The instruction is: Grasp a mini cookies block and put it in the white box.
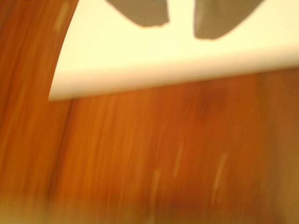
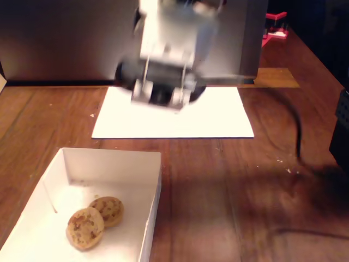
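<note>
The white box (image 2: 112,164) sits at the lower left of the fixed view, and two round chocolate-chip mini cookies (image 2: 107,210) (image 2: 84,228) lie touching each other on its floor. My gripper (image 2: 161,98) hangs blurred over the middle of a flat white paper sheet (image 2: 218,117), well behind the box. In the wrist view the gripper (image 1: 182,23) enters from the top as two dark fingertips (image 1: 145,14) held apart. Only white paper (image 1: 140,60) shows between them, so it is open and holds nothing. No cookie shows on the paper.
A black cable (image 2: 297,131) runs across the wooden table (image 2: 229,185) on the right. A red object (image 2: 275,27) stands at the back right, and a dark block (image 2: 341,131) sits at the right edge. A dark panel closes off the back.
</note>
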Controlling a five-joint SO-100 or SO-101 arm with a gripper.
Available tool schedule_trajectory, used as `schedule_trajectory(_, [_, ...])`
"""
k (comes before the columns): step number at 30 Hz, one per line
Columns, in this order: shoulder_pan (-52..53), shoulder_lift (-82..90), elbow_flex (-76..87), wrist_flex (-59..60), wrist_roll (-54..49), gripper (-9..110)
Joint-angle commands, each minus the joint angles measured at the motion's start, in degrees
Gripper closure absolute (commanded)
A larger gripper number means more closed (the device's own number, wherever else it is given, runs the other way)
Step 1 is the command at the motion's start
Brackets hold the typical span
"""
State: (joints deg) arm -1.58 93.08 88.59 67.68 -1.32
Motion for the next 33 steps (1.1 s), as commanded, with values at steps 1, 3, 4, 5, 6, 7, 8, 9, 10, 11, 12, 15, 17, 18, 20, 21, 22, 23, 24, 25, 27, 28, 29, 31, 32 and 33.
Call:
schedule_trajectory(1, [5.0,13.7,-5.7,4.1,-0.6,102])
schedule_trajectory(3, [7.0,16.3,-5.2,6.2,-1.1,102])
schedule_trajectory(4, [7.9,17.8,-4.2,6.9,-1.4,102])
schedule_trajectory(5, [8.6,19.4,-2.5,7.0,-1.8,102])
schedule_trajectory(6, [9.2,21.2,-0.3,7.0,-2.1,102])
schedule_trajectory(7, [9.8,23.0,2.5,6.9,-2.3,102])
schedule_trajectory(8, [10.2,24.5,5.3,6.7,-2.5,102])
schedule_trajectory(9, [10.7,26.3,8.1,6.6,-2.5,102])
schedule_trajectory(10, [11.1,28.5,11.4,5.3,-2.5,102])
schedule_trajectory(11, [11.4,30.6,14.9,4.2,-2.5,101])
schedule_trajectory(12, [11.6,32.6,18.0,3.3,-2.5,101])
schedule_trajectory(15, [12.1,37.7,27.2,0.4,-0.8,101])
schedule_trajectory(17, [12.2,40.9,33.3,-1.8,0.1,101])
schedule_trajectory(18, [12.2,42.2,36.1,-2.7,0.2,101])
schedule_trajectory(20, [12.2,44.6,41.7,-5.1,0.0,101])
schedule_trajectory(21, [12.3,46.0,44.5,-6.3,-0.3,101])
schedule_trajectory(22, [12.5,47.6,47.5,-7.8,-0.3,101])
schedule_trajectory(23, [12.6,49.5,50.4,-9.3,-0.4,101])
schedule_trajectory(24, [12.6,51.3,53.4,-10.7,-0.8,101])
schedule_trajectory(25, [12.6,53.1,56.2,-11.8,-1.1,101])
schedule_trajectory(27, [12.4,56.0,60.9,-13.4,-1.3,101])
schedule_trajectory(28, [12.2,57.2,63.0,-14.2,-1.3,101])
schedule_trajectory(29, [12.0,58.1,64.8,-14.9,-1.3,101])
schedule_trajectory(31, [11.5,59.2,67.6,-16.0,-0.9,101])
schedule_trajectory(32, [11.2,59.5,68.7,-16.5,-0.6,101])
schedule_trajectory(33, [10.6,59.9,69.9,-17.0,-0.5,101])
